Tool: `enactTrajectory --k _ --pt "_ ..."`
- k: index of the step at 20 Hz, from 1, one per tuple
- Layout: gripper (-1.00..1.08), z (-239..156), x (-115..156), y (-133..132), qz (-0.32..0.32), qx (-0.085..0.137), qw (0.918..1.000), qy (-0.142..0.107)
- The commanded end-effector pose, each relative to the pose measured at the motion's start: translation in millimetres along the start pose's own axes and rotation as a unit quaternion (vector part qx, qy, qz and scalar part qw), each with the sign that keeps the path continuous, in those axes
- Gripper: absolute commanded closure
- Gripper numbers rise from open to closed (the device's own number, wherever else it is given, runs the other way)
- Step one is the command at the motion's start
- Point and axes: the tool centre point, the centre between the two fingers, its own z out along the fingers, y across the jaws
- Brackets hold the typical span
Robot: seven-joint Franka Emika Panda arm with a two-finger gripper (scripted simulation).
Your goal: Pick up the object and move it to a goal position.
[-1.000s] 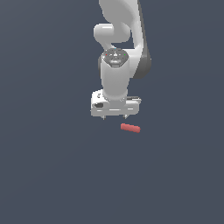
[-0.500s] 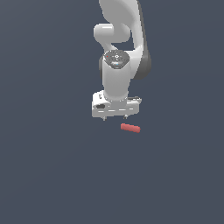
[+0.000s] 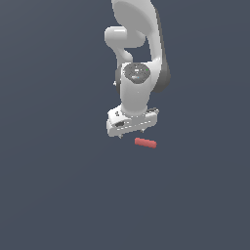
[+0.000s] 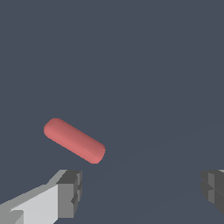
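Exterior view shows one white arm (image 3: 139, 58) reaching down over a plain dark floor (image 3: 53, 185), its gripper (image 3: 131, 132) hanging just above and slightly toward that view's left of the bar (image 3: 145, 142), not touching it. Wrist view shows the jaws spread wide, nothing between them, and the bar (image 4: 74, 140) lying flat on the floor, off the line between the fingers (image 4: 70, 192). One bar, two fingers. It looks rigid, light and matte (so probably not slippery); a pinch across its narrow middle should hold best.
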Motion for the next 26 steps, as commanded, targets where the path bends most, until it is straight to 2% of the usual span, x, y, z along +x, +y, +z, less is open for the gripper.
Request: enactTrajectory --k 1,7,12,16,26 --pt "-0.92 7 0 -6 -0.038 -0.002 0.9993 0.0" --pt "-0.92 27 -1 -22 -0.142 -0.006 0.9899 0.0" --pt "-0.92 42 -2 -36 -0.227 -0.007 0.9739 0.001" --pt "-0.92 54 -3 -49 -0.294 -0.008 0.9556 0.002" --pt "-0.92 78 -7 -77 -0.434 -0.007 0.9008 0.007"
